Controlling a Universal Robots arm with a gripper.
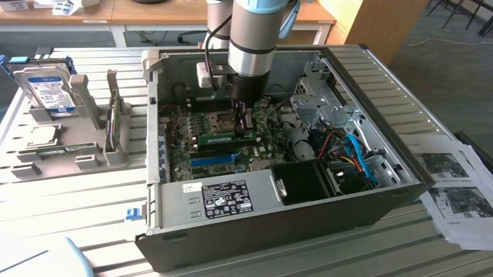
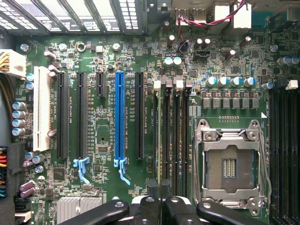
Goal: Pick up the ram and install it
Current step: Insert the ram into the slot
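Note:
The ram (image 1: 223, 138) is a thin green stick standing on its long edge on the motherboard (image 1: 185, 124), inside the open computer case. From the wrist it appears edge-on, as a narrow line (image 2: 161, 140) along one of the black memory slots beside the processor socket (image 2: 229, 164). My gripper (image 1: 243, 122) reaches down into the case over the end of the stick nearer the exterior view's right. Its black fingers (image 2: 140, 208) are closed together on the stick's top edge, with my gripper (image 2: 161, 204) shut. Whether the stick sits fully down in the slot I cannot tell.
A bright-blue slot (image 2: 120, 117) and black slots lie beside the memory slots. The case walls (image 1: 339, 75), power supply (image 1: 223, 196) and loose cables (image 1: 347, 150) hem the arm in. A hard drive (image 1: 50, 92) stands in a grey rack outside, and papers (image 1: 454, 184) lie on the other side.

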